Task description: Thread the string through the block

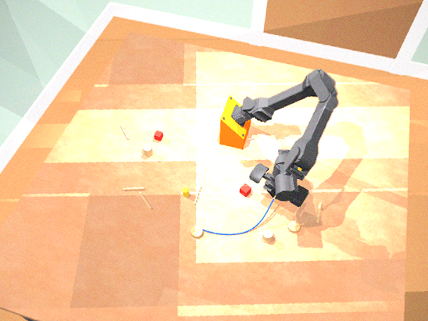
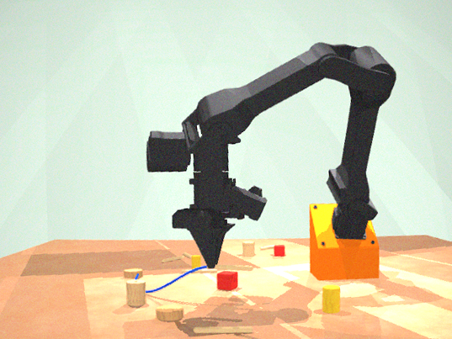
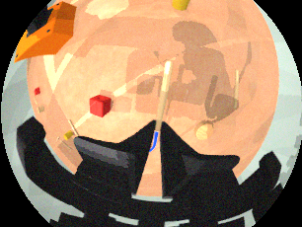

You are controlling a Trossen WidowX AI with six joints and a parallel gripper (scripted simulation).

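- Stick [image 3: 164, 90] on the string's free end is sitting pinched between the nearly closed fingers of the gripper [image 2: 211, 266], its pale length running away from the fingertips in the wrist view, low over the table [image 2: 48, 332]
- String [image 1: 238, 232], thin and blue, is curving from the gripper across the table to the round wooden button [image 1: 197, 232], which is lying flat at the near left of the curve
- Gripper is pointing straight down, its tips just above the table surface and just beside a red cube [image 2: 227, 280], which is resting to the right of the tips in the exterior view
- Arm [image 2: 280, 83] is arching high from its orange base [image 2: 344, 259], which is standing well apart from the gripper
- One short wooden cylinder is standing and one flat round wooden disc is lying near the gripper's end of the string, with a loose stick [image 1: 318, 213] lying just beyond them
- Small yellow peg [image 1: 185, 192] is standing to the left of the red cube, with another loose stick [image 1: 197, 195] just beside it
- Farther left, two more loose sticks [image 1: 133, 189] [image 1: 145, 200] are lying close together
- At the far left, a second red cube [image 1: 158, 135], a wooden cylinder [image 1: 147, 149] and a loose stick [image 1: 125, 131] are grouped near one another
- I cannot pick out a block with a hole in any view
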